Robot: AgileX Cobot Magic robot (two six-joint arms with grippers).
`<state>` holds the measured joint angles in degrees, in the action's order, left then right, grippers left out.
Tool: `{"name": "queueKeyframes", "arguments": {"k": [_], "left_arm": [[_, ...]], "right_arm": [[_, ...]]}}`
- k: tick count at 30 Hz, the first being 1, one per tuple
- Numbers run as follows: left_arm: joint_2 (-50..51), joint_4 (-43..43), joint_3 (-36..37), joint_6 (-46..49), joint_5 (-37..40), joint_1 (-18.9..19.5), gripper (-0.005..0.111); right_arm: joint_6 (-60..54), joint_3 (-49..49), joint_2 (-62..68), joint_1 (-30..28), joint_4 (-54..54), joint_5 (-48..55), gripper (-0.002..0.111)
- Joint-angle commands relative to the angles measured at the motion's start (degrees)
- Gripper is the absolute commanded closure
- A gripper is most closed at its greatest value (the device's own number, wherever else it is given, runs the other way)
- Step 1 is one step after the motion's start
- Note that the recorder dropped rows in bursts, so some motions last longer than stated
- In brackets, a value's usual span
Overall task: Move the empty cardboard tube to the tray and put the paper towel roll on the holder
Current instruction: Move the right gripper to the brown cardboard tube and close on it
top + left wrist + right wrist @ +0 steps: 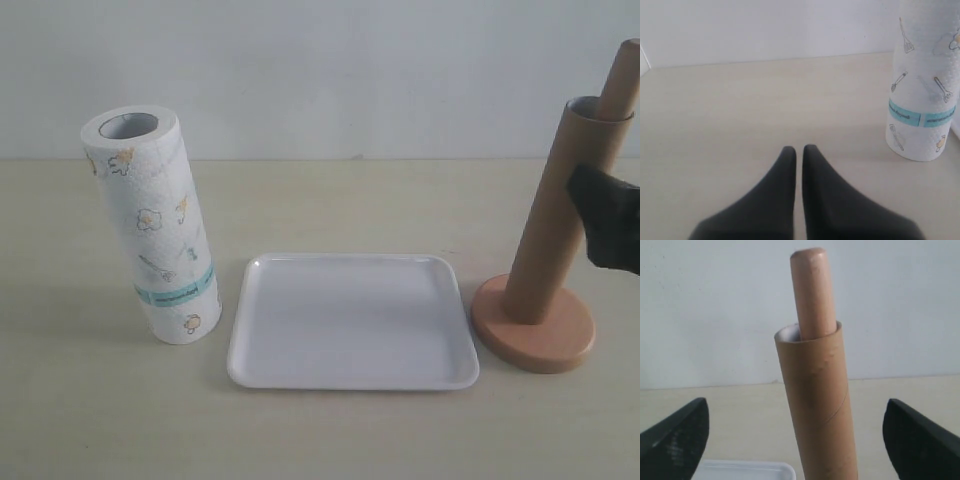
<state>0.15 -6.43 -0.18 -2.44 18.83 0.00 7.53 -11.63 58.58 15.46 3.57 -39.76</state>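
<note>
At holder [540, 335] | right end effector [796, 402] spread wide flanking cardboard tube [553, 205] | left end effector [799, 148] closed, empty

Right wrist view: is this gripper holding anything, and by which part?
Nothing is held. The right gripper is open, its jaws wide apart on either side of the empty cardboard tube, not touching it. The left gripper is shut on nothing.

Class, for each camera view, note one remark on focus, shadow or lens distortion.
Exterior view: paper towel roll and empty cardboard tube lean outward, likely lens distortion; left wrist view: shut left gripper blurred, roll sharp; right wrist view: tube sharp, open right gripper soft-edged.
</note>
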Motion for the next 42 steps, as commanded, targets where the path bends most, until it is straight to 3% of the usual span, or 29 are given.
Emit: {"name": "queueKeyframes", "arguments": {"k": [1, 13, 28, 36, 39, 42], "left_arm": [[-0.2, 0.7, 0.2, -0.1, -0.8, 0.0, 0.103], [-0.2, 0.7, 0.2, -0.1, -0.8, 0.0, 0.103], [-0.2, 0.7, 0.2, -0.1, -0.8, 0.0, 0.103], [-0.2, 0.7, 0.2, -0.1, -0.8, 0.0, 0.103], [-0.2, 0.7, 0.2, -0.1, -0.8, 0.0, 0.103], [-0.2, 0.7, 0.2, -0.1, -0.8, 0.0, 0.103]], "right_arm": [[-0.3, -2.4, 6.3, 0.1, -0.4, -3.2, 0.021], [-6.5, -5.1, 18.0, 0.1, 2.3, -6.5, 0.021], [-6.5, -5.2, 31.0, 0.1, 2.7, -20.7, 0.021], [-6.6, -7.9, 35.3, 0.1, 2.6, -19.5, 0.021], [-6.6, -8.5, 35.3, 0.1, 2.6, -18.3, 0.032], [-6.6, -8.5, 35.3, 0.1, 2.5, -18.3, 0.058]]}}
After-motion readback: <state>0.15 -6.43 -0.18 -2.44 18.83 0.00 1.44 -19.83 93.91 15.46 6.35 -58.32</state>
